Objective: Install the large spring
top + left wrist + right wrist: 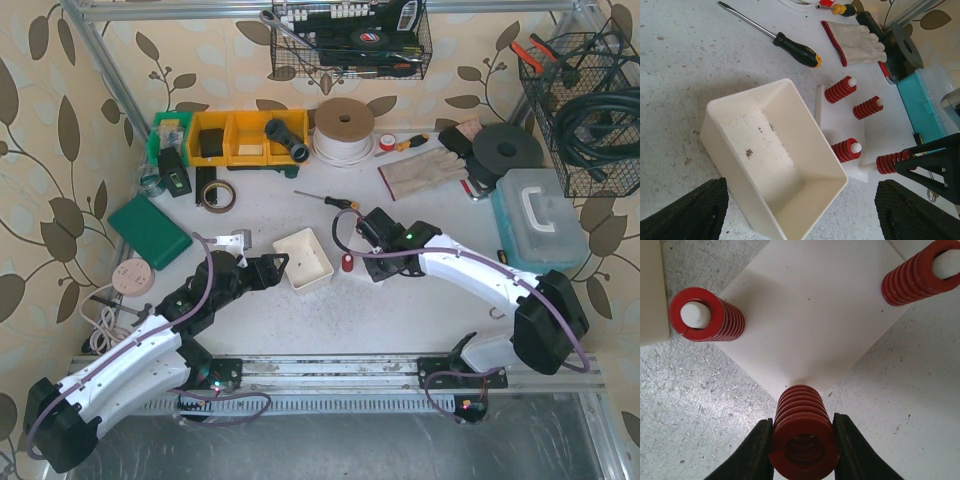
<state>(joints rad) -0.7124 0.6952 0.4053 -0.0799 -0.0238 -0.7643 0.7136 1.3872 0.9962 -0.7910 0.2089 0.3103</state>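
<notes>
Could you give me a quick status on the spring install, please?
Left hand open, empty, facing the white bin. Right hand shut on the red spring, apparently partway onto the peg, not seated. Nothing seen blocking it.

Large red coil spring [802, 432], pinched between black fingers [754, 451], stands upright at the white plate's [810, 315] six-o'clock corner.
</notes>
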